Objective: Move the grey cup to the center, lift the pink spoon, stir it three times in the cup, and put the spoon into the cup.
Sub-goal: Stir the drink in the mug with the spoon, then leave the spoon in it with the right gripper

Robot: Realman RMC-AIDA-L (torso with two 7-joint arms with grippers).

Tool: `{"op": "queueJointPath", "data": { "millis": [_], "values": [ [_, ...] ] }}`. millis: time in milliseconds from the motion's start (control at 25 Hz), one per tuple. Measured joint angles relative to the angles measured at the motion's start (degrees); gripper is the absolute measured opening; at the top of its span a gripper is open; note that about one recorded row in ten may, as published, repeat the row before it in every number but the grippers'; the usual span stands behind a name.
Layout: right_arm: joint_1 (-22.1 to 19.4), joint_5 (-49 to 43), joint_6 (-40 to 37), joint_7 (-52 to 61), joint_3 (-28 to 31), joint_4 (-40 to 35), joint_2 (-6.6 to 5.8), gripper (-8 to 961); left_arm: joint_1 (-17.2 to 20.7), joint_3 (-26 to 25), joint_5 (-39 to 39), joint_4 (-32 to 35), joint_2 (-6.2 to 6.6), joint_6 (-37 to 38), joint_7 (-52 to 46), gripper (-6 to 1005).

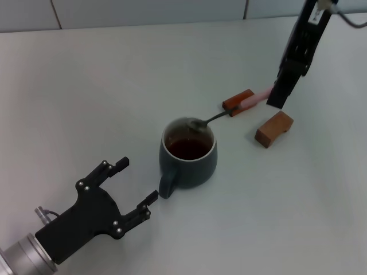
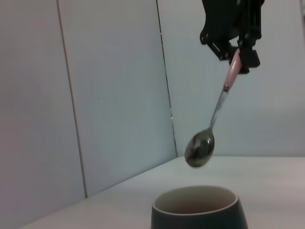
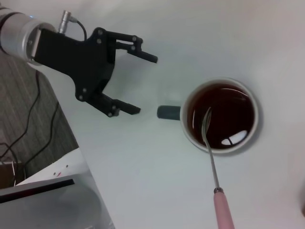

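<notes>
Spoon above cup, right arm at work.

Slim pink-handled spoon with grey metal bowl and neck (image 1: pixel 229 113): pinched at the far end of its handle by the right gripper (image 1: pixel 274 94), hanging slanted with its bowl just above the mug, not yet in the liquid. Likely light, stiff and slick, so a grip this far out may let it swivel. Squat dark blue-grey ceramic mug with loop handle (image 1: pixel 189 157): mid-table, holding dark brown liquid; probably heavy enough to stay put, though breakable and easily splashed. Left gripper (image 1: pixel 131 186): fingers spread, holding nothing, just short of the loop handle. Two brown wooden blocks (image 1: pixel 274 129) lie under the spoon's path; white table (image 1: pixel 86 97) offers open room elsewhere.
</notes>
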Motion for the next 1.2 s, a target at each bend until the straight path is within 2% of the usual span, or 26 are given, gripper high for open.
{"op": "queueJointPath", "data": {
  "millis": [40, 240, 480, 760, 800, 1040, 1200],
  "values": [
    [0.0, 0.0, 0.0, 0.0, 0.0, 0.0, 0.00, 112, 0.0, 0.0, 0.0, 0.0, 0.00, 0.0, 0.0, 802],
    [0.0, -2.6, 1.1, 0.0, 0.0, 0.3, 1.89, 112, 0.1, 0.0, 0.0, 0.0, 0.00, 0.5, 0.0, 802],
    [0.0, -3.6, 4.5, 0.1, -0.1, 2.1, 2.86, 111, 0.0, 0.3, 0.0, 0.0, 0.06, 0.6, 0.0, 802],
    [1.1, -4.7, 7.5, 0.3, -0.4, 3.9, 4.48, 111, -0.1, 0.4, 0.0, 0.0, 0.09, 0.7, -0.1, 802],
    [1.6, -6.3, 7.9, 0.4, -0.3, 4.7, 5.01, 111, -0.2, 0.3, 0.0, 0.0, 0.13, 0.7, -0.3, 802],
    [2.4, -7.9, 7.8, 1.0, -0.3, 5.5, 5.79, 111, -0.2, 0.2, 0.0, 0.0, 0.20, 0.7, -0.6, 802],
    [3.1, -7.6, 7.0, 1.0, 0.1, 5.6, 6.84, 112, -0.5, 0.2, 0.0, 0.3, 0.18, 0.7, -0.5, 802]
  ]
}}
